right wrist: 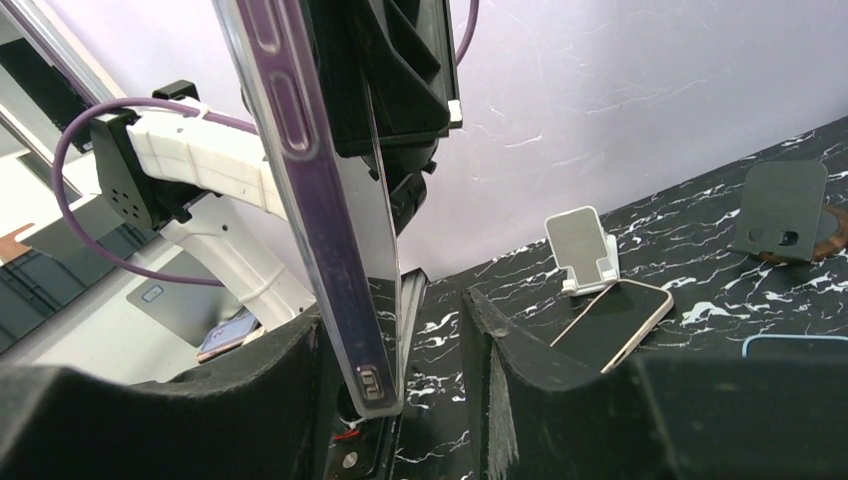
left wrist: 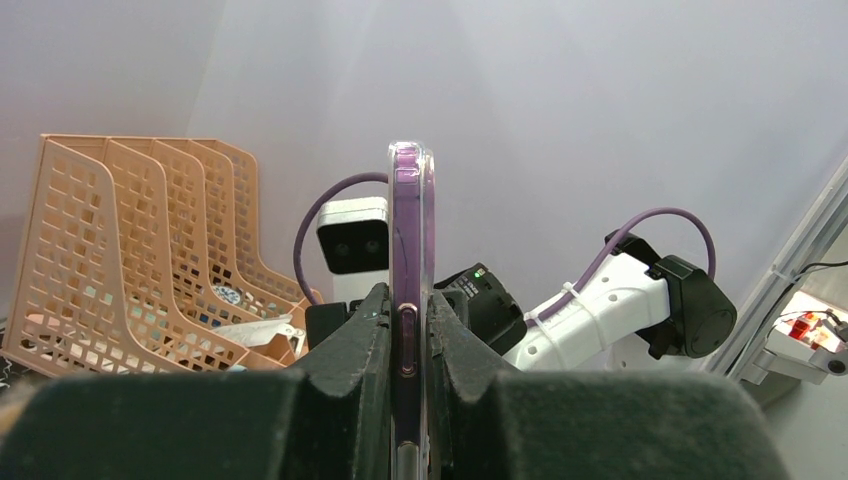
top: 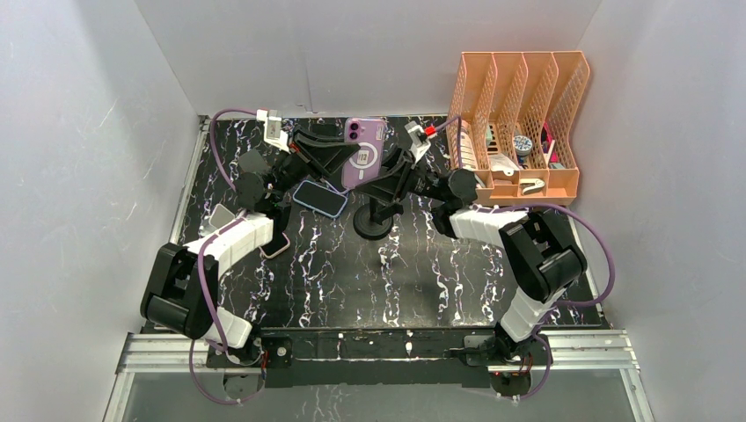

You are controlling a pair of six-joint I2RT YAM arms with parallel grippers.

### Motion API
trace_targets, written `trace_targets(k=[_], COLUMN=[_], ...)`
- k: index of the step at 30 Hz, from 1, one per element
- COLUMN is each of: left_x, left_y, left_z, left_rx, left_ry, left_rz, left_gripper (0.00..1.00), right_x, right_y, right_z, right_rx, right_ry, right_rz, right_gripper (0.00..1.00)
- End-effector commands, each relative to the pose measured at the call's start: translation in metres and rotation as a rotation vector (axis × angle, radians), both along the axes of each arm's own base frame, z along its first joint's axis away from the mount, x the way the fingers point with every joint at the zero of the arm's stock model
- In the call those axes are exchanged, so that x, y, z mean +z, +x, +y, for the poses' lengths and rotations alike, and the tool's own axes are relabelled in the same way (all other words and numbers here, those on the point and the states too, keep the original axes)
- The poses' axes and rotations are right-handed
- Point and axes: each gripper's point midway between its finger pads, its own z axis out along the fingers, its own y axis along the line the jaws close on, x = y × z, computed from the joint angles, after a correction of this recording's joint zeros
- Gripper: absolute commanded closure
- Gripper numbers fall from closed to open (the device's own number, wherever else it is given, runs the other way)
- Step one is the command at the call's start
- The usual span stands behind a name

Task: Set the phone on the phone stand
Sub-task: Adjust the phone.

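Phone (left wrist: 408, 220) upright in raised left gripper (left wrist: 408, 305).

The left pincer (top: 346, 163) holds the purple phone (top: 364, 145), back upward, over the black stand (top: 374, 223).

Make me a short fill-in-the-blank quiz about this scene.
The phone clamped in the left gripper is coloured ___.
The right gripper has its jaws ___ around that phone.
The peach file organizer sits on the ___ arm's side.
Missing words: purple; open; right.
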Motion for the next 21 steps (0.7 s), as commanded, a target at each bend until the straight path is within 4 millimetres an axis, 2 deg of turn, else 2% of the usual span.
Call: trace_targets(k=[1, 15, 19, 21], left_x=[0.0523, 0.0472, 0.0457, 0.045], left_y=[-0.0401, -0.0353, -0.0331, -0.0325], left_z=[0.0229, 0.0219, 0.0225, 0.0224], left_rx=[0.028, 0.034, 0.044, 0.047], left_ry=[-0.145, -0.14, -0.141, -0.14], left_rz=[-0.289, -0.275, -0.272, -0.273], left_gripper=[1.0, 1.0, 1.0, 1.0], right_x=[0.0604, 0.0658, 0.0651, 0.0647], right_y=[-0.0244, -0.0204, -0.0216, -0.0217], right_z=[-0.0177, -0.014, -0.0111, -0.0104], right_rx=[-0.005, 0.001, 0.013, 0.016], right_ry=[0.209, 0.223, 0.222, 0.221], right_rz=[-0.314, -0.31, -0.309, -0.307], right_gripper=[0.48, 0.6, 0.68, 0.77])
